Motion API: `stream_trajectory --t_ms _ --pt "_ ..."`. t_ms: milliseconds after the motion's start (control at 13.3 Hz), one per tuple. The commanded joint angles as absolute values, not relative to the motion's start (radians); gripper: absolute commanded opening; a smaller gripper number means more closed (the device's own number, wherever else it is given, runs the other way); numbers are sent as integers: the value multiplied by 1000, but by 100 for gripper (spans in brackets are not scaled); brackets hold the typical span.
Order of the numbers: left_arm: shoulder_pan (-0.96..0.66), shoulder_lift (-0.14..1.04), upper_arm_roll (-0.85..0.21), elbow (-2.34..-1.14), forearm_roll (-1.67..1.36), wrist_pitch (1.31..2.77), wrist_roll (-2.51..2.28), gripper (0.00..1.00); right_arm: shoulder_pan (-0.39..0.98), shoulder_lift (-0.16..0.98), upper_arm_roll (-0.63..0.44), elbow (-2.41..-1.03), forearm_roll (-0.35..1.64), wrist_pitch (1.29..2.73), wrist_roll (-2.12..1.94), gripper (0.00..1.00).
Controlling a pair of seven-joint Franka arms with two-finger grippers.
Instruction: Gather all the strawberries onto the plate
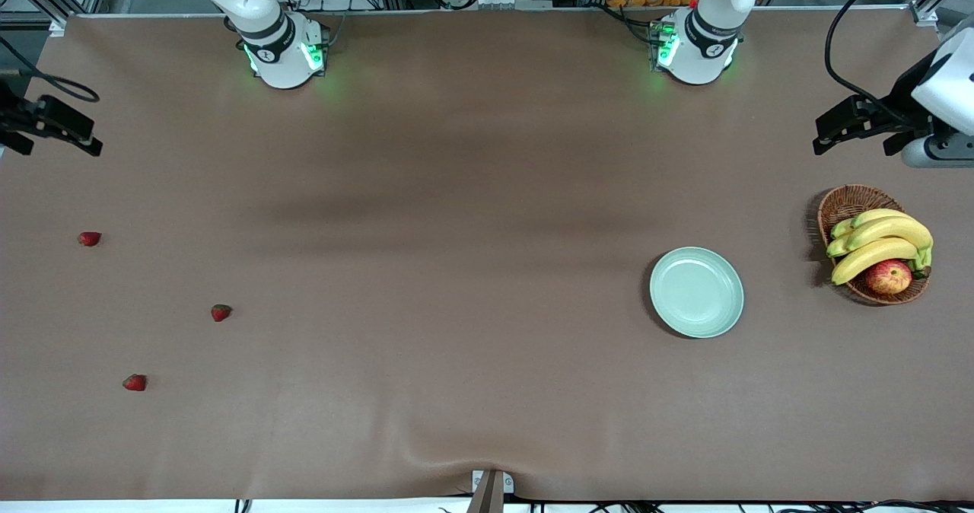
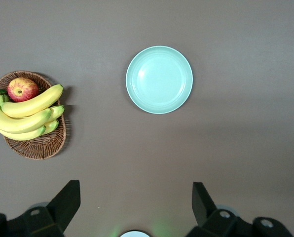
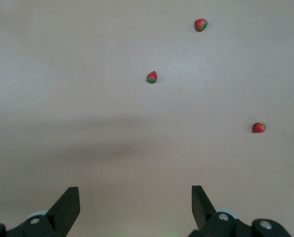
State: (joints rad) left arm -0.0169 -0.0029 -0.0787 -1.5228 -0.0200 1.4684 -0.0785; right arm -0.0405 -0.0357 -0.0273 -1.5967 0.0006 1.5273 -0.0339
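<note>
Lying at the right arm's end of the table, well apart from one another: three strawberries. Sitting farthest from the front camera and closest to the table's end, the first strawberry [image 1: 89, 238]. Resting nearer to the camera and more toward the table's middle, the second strawberry [image 1: 221, 313]. Lying nearest to the camera of the three, the third strawberry [image 1: 135, 382]. Touching none of them: either gripper.

Hanging up in the air over bare brown tabletop [image 1: 456, 285] at the right arm's end, the right gripper [image 3: 135, 210], with jaws standing wide apart and holding nothing. Showing in its wrist view, all three berries scattered on the cloth.

Sitting toward the left arm's end, the pale mint-green plate [image 1: 696, 291], flat on the table and carrying nothing.

Standing beside the plate, closer to the table's end and apart from it, a brown wicker basket [image 1: 848, 202]. Filling the basket: a bunch of bananas [image 1: 883, 243] and a red-yellow apple [image 1: 888, 276], the apple touching the bananas.

Hanging up in the air at the left arm's end, the left gripper [image 2: 136, 208], jaws spread wide and gripping nothing, looking down on plate and basket.
</note>
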Motion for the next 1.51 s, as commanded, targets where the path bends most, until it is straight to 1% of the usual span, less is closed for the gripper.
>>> stream_trajectory --t_ms 0,452,828,1054,1280,1431 --pt "-12 5 -83 -1509 -5 1450 -78 100 -48 81 -26 -1595 -8 1593 -28 100" --pt "-8 17 -81 -1509 -9 1451 -78 100 -78 371 -26 -1615 -6 1860 -34 100" --pt "-8 21 -81 -1513 -8 1453 -78 100 -100 555 -26 -1617 -5 2063 -20 100" --pt "-9 21 -81 -1520 -6 1451 -78 100 -100 630 -25 -1615 -2 2120 46 100" --pt "-9 21 -81 -1520 -6 1451 -78 100 -94 672 -25 -1615 -2 2154 92 100" --pt "-9 21 -81 -1520 -6 1453 -78 100 -94 704 -25 -1615 -2 2207 92 100"
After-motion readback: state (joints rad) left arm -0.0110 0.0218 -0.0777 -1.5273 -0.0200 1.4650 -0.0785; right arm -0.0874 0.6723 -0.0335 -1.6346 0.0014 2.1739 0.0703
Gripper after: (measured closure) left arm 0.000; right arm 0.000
